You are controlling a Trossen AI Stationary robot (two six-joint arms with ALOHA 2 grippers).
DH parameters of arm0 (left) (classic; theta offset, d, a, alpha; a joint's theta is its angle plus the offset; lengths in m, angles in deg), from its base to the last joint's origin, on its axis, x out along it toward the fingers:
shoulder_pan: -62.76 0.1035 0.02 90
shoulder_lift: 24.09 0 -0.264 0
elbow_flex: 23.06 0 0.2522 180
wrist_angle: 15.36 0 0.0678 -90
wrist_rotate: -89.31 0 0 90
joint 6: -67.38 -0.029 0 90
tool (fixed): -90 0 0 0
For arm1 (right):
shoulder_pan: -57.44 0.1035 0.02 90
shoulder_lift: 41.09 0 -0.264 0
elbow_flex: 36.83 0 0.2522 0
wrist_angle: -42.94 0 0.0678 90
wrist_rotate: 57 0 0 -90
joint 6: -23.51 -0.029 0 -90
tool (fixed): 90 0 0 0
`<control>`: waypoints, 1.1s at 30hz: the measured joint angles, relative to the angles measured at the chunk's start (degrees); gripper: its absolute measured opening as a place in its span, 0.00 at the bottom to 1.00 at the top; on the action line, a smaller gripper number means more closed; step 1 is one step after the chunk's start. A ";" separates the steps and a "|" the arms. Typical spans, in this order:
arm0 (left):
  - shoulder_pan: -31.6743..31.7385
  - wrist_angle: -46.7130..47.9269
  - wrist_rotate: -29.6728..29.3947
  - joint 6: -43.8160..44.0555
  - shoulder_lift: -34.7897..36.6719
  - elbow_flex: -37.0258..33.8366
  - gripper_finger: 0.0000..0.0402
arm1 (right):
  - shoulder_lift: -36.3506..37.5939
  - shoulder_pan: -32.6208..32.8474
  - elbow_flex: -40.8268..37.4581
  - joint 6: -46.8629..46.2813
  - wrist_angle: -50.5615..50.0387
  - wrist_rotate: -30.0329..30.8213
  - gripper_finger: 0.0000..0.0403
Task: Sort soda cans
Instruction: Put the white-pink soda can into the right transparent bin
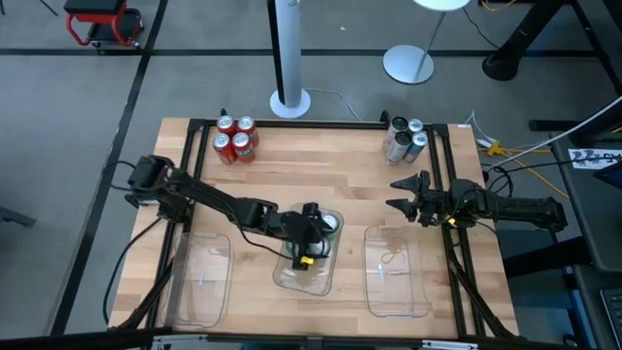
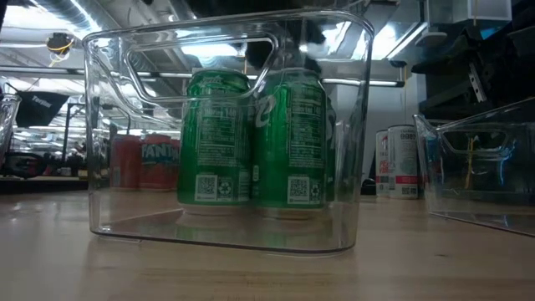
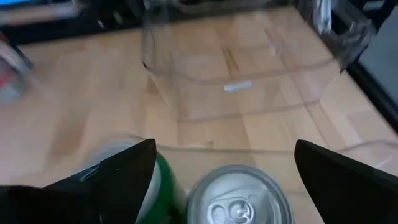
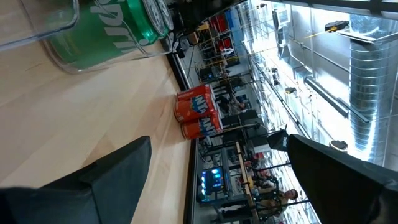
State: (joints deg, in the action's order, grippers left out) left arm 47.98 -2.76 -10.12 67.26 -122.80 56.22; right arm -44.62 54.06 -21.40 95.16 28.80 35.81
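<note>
Along the bench's near edge stand three clear trays; the middle tray (image 1: 309, 267) holds the green cans (image 2: 251, 138). The left gripper (image 1: 313, 226) hangs over them, fingers (image 3: 127, 171) apart with one can top between. At the right edge, the right gripper (image 1: 400, 192) waits, spread and empty. Red cans (image 1: 235, 139) cluster at the far left corner and silver cans (image 1: 404, 138) at the far right.

We read little here. Low view: red cans (image 2: 144, 161) behind the clear tray (image 2: 359, 125) carry white lettering that looks like "Fanta", partly hidden. Green cans (image 2: 251, 138) show QR codes and fine print, too small to read. Right wrist view: a green can (image 4: 102, 31) shows big white letters, "Spr…", cut off.
</note>
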 joint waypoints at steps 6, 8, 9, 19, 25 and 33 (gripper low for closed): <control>0.68 5.06 -2.62 -0.61 7.45 0.11 0.92 | 0.00 0.00 0.11 0.28 0.66 0.06 0.93; 1.08 7.24 -4.24 -0.63 9.95 -0.09 0.92 | -0.02 -0.02 1.29 0.60 0.54 1.16 0.93; 1.33 7.71 -5.08 -0.63 11.18 -0.55 0.92 | -0.02 -0.02 2.13 0.63 0.76 2.19 0.93; 5.27 5.91 -8.07 3.92 24.27 -14.84 0.92 | -4.30 -0.02 11.27 2.12 -6.28 12.39 0.93; 6.76 0.24 -8.08 4.85 29.96 -22.35 0.92 | -16.87 -0.02 18.98 0.52 -11.70 19.73 0.93; 6.54 -1.45 -7.93 1.43 31.47 -23.91 0.92 | -32.60 -0.12 35.26 -5.83 -27.46 31.46 0.93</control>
State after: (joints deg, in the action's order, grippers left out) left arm 54.51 -4.21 -18.06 68.70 -91.33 32.30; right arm -77.22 53.94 13.85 89.33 1.34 67.27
